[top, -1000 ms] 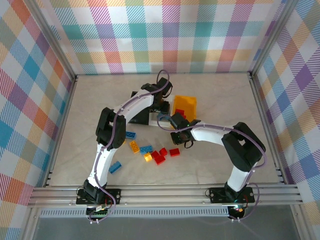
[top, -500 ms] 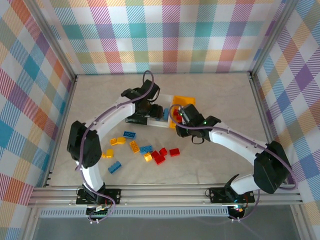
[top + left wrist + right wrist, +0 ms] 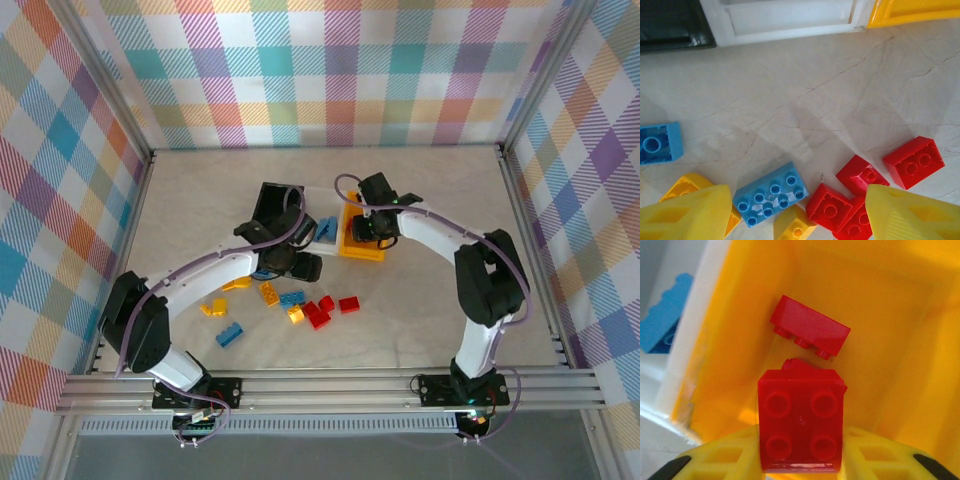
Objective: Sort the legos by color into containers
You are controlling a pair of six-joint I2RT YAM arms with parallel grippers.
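From above, the left gripper hangs over the loose legos on the table, and the right gripper sits above the yellow bin, near the white bin. In the left wrist view, yellow fingers stand apart and empty above a blue brick and red bricks, the white bin beyond. In the right wrist view, the fingers clamp a square red brick over the yellow bin, where another red brick lies.

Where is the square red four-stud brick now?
The square red four-stud plastic brick sits gripped in the right hand, low centre in the right wrist view, above the yellow-orange plastic bin, just short of a second red brick lying inside.
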